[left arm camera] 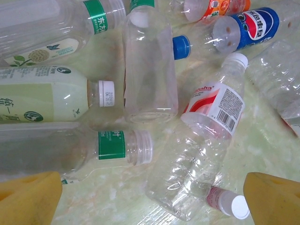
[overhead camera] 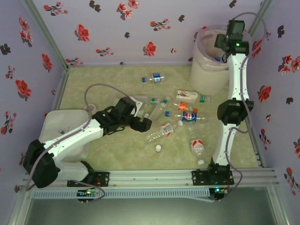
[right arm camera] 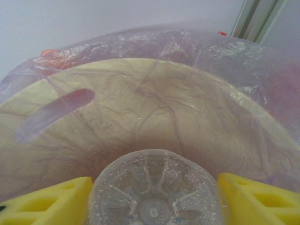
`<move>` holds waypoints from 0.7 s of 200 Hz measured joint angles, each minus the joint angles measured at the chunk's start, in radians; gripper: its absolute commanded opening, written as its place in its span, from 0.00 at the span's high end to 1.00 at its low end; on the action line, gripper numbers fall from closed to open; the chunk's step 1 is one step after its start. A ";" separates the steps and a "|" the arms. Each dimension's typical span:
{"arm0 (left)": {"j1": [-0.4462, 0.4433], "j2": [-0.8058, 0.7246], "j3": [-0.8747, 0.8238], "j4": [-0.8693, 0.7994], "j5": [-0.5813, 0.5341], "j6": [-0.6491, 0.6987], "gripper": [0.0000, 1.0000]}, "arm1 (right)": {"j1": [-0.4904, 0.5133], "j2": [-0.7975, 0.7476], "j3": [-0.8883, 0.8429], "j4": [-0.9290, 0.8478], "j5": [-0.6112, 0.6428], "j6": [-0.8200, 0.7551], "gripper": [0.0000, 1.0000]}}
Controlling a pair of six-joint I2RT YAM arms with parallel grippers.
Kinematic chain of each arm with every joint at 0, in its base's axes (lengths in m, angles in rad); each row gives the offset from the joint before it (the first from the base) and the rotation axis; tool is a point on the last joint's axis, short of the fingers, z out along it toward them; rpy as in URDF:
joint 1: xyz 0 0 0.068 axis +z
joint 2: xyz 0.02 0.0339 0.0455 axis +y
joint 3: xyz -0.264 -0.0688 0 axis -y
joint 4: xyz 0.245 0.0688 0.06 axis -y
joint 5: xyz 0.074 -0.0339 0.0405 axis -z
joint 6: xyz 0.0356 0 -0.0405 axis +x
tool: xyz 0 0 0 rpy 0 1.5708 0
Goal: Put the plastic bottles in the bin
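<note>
The left gripper (left arm camera: 151, 199) hangs, jaws wide and empty, above plastic bottles (left arm camera: 206, 136) on the tabletop (left arm camera: 112, 201); the right gripper (right arm camera: 153, 206) clasps a clear bottle (right arm camera: 152, 183) in its jaws over the bin (right arm camera: 140, 103).

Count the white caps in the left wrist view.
4. One on the pale green bottle at left; one on the green-labelled bottle below it; one on the red-labelled bottle, centre right; one at bottom right on a small pinkish item. Others may be hidden under bottles.

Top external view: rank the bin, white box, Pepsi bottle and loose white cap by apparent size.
1. bin and white box: look alike, not ranked
2. Pepsi bottle
3. loose white cap
</note>
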 measured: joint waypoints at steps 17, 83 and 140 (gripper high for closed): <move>0.000 0.002 0.009 -0.005 -0.001 0.000 0.00 | -0.005 0.000 0.000 0.000 -0.002 0.010 0.13; 0.008 0.008 0.013 -0.025 -0.172 -0.408 0.00 | -0.017 -0.063 0.000 -0.013 -0.053 0.025 0.01; 0.007 0.010 -0.101 0.056 -0.189 -1.048 0.03 | 0.027 -0.317 -0.133 0.026 -0.115 0.057 0.01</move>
